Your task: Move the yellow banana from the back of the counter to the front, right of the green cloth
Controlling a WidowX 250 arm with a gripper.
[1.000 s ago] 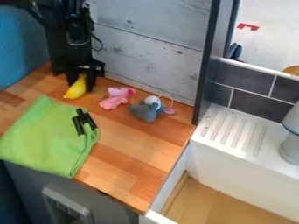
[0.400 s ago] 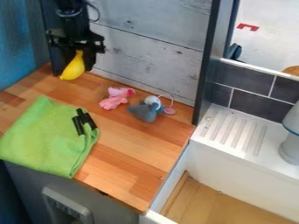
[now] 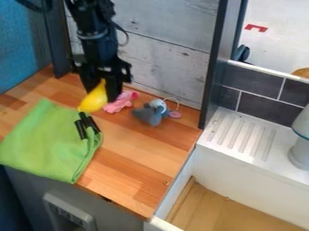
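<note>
Bright yellow and smooth, the toy (image 3: 93, 99) is plump through its middle, narrows towards its upper end and has a small tip at the lower end. It hangs at a slant over the wooden counter (image 3: 142, 158), lower end towards the green cloth (image 3: 45, 144). A paler sheen runs along part of its side.

The toy's upper end is partly lost among the dark parts of the gripper (image 3: 103, 93), so its full shape is hard to make out. The arm (image 3: 93, 27) is cut off by the top edge. One finger covers part of the pink toy (image 3: 120, 102) behind it, and whether the two touch cannot be told. The yellow toy's lower tip shows right by the black sticks (image 3: 88, 124) on the cloth; contact there is unclear too.

The jaws are clamped on the yellow toy near its upper, narrower end, with a finger to either side. Most of its body sticks out below and to the left in the view, past the fingertips. To the right of the pink toy sits a grey toy (image 3: 149, 114) with a pale, rounded part and a thin loop, just beside it on the counter.
</note>
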